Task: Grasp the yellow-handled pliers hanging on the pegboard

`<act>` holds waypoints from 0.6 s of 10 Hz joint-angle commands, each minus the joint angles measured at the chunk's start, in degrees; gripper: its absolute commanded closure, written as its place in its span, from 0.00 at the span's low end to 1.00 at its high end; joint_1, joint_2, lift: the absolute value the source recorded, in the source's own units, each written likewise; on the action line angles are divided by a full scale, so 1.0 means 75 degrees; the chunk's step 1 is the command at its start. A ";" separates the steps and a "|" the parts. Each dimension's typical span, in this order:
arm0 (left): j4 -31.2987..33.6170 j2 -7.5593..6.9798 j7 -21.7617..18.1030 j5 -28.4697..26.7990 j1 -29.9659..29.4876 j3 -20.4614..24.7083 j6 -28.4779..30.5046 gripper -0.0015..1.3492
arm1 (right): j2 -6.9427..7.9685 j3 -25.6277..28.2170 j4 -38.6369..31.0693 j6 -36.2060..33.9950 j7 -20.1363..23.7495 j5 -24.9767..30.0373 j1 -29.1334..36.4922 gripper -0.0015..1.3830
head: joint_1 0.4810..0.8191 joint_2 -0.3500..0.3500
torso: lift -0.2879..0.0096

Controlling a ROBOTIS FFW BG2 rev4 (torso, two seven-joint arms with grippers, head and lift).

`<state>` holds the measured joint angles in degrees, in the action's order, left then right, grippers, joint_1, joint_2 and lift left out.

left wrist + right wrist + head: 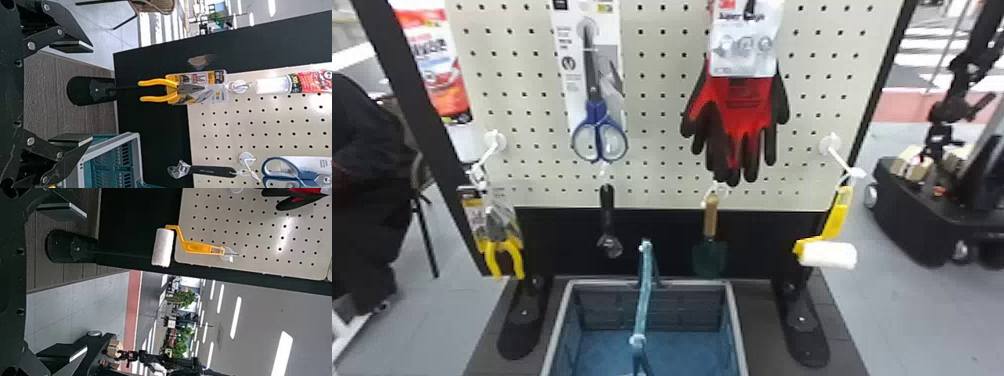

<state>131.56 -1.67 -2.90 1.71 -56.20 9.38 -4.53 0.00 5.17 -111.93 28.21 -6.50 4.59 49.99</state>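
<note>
Bright even light thru-out; only faint, soft shadows on pegboard (pixel 662 150).

The pegboard (pixel 662 165) fills the upper middle of the head view. In its upper row the scissors (pixel 599 130) hang left of centre and the gloves (pixel 734 125) right of centre. Along the board's bottom edge, from left to right, hang the pliers (pixel 499 235) at the far left corner, the wrench (pixel 608 220), the trowel (pixel 710 240) and the paint roller (pixel 827 250) at the far right corner. The basket (pixel 732 310) sits at bottom centre, in front of the board, below the wrench and trowel.
</note>
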 commanded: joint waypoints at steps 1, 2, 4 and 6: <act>0.0000 0.0012 0.0000 -0.0005 0.0057 0.0003 -0.0005 0.35 | 0.0007 0.0002 0.0008 0.0000 0.0000 -0.0003 0.0000 0.09 | 0.20 0.50 | 0.63; 0.0000 0.0023 0.0000 -0.0017 0.0057 -0.0008 -0.0005 0.35 | 0.0007 0.0002 0.0008 0.0000 0.0000 -0.0003 0.0000 0.09 | 0.20 0.50 | 0.63; 0.0000 0.0105 0.0000 -0.0052 0.0074 0.0003 -0.0017 0.34 | 0.0007 -0.0009 0.0045 0.0000 0.0000 -0.0003 0.0000 0.09 | 0.20 0.50 | 0.63; 0.0000 0.0152 0.0000 -0.0076 0.0123 0.0003 -0.0005 0.34 | 0.0007 0.0002 0.0064 0.0000 0.0000 -0.0003 0.0017 0.09 | 0.20 0.50 | 0.63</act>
<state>131.56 -0.59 -2.90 1.17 -55.42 9.39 -4.64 0.00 5.13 -111.47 28.21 -6.50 4.57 50.10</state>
